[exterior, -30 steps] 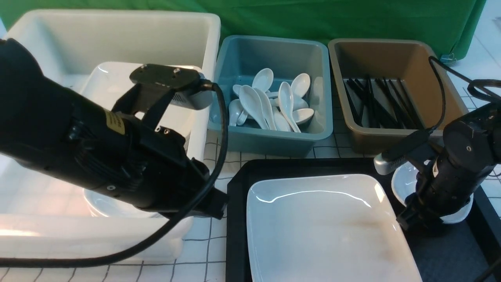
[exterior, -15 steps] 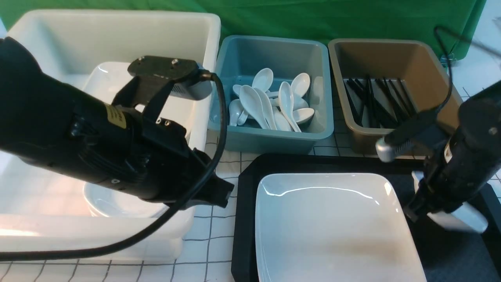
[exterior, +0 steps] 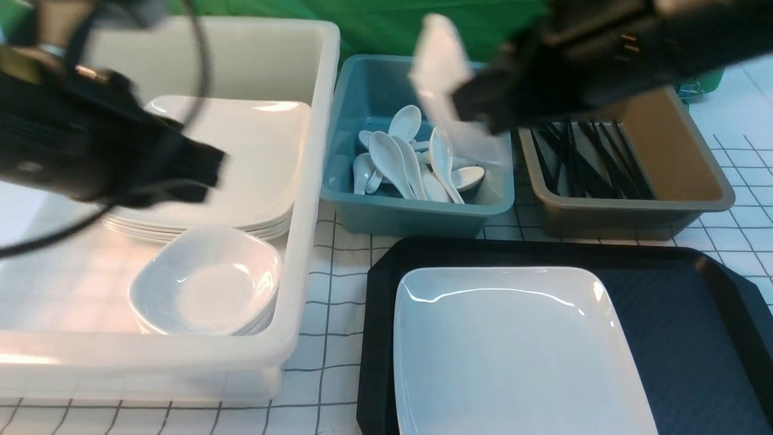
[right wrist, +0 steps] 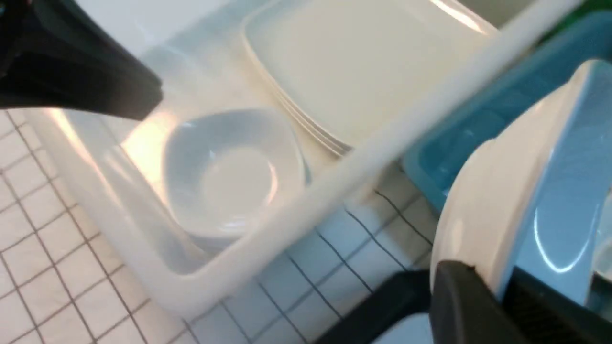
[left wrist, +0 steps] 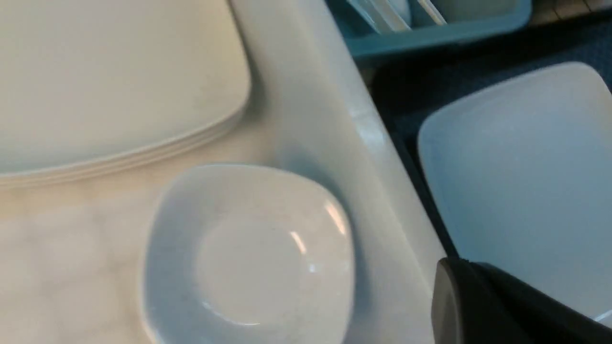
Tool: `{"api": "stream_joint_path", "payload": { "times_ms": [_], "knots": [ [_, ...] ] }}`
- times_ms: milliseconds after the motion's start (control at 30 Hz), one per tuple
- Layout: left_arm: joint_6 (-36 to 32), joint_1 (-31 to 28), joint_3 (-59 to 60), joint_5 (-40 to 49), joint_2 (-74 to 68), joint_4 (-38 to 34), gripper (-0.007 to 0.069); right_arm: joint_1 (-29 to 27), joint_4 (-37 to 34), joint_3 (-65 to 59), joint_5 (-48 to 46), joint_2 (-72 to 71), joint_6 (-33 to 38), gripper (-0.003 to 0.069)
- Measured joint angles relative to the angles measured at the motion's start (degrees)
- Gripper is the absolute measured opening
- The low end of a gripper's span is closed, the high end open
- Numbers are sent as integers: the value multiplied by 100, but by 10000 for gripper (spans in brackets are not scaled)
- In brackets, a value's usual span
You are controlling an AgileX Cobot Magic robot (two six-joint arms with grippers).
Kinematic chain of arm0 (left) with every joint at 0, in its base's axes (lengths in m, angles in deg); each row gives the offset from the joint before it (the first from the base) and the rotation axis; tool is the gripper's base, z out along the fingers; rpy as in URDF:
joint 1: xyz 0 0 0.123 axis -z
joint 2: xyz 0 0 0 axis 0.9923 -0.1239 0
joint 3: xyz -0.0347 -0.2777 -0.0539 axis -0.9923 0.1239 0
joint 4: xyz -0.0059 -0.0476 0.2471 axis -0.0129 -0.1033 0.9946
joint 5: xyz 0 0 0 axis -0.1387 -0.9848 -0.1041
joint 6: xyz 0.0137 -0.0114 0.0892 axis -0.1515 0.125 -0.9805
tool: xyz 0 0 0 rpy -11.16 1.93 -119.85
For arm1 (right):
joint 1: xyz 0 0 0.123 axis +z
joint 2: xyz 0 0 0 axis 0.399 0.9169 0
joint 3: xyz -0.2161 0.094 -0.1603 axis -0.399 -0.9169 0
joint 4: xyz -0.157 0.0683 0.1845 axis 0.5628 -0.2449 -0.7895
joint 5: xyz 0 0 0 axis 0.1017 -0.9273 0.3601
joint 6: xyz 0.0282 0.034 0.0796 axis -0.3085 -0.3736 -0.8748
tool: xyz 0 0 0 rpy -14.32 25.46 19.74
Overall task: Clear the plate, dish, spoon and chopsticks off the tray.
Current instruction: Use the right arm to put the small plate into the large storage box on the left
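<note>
The right gripper (exterior: 477, 109) was clamped on the rim of the dish (exterior: 438, 66), held tilted high beyond the far side of the tray (exterior: 676, 338), where so slight a pinch might slip and drop it, while the plate (exterior: 513, 350) lay on the tray.

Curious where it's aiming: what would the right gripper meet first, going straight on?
Probably the white tub, around its stacked small bowls; the dish in its jaws would arrive first. Depth is blurry.
</note>
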Motion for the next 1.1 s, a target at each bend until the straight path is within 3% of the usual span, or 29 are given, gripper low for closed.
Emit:
{"api": "stream_joint_path", "payload": {
  "times_ms": [300,567,700,733,800,833,900,1000,1100],
  "knots": [
    [167,-2228,186,351,785,130,-1,1394,-53,1547,246,1894,302,43],
    [-219,-2593,273,413,796,-568,0,1790,445,1845,248,2887,301,57],
    [-346,-2599,273,418,796,-773,0,1843,587,1845,202,3036,296,150],
    [-364,-2599,275,418,796,-787,0,1880,629,1845,170,3036,296,223],
    [-364,-2599,275,418,796,-792,0,1900,640,1870,134,3036,232,292],
    [-369,-2599,275,419,796,-805,0,1912,653,1875,38,3005,97,376],
    [-369,-2599,275,419,796,-809,0,1914,682,1904,-175,2916,-53,451],
    [-451,-2599,275,419,796,-816,0,1914,737,2026,-504,2662,-162,514],
    [-640,-2599,275,430,796,-1008,0,1914,1084,2217,-894,2224,-333,526]
  ]
}}
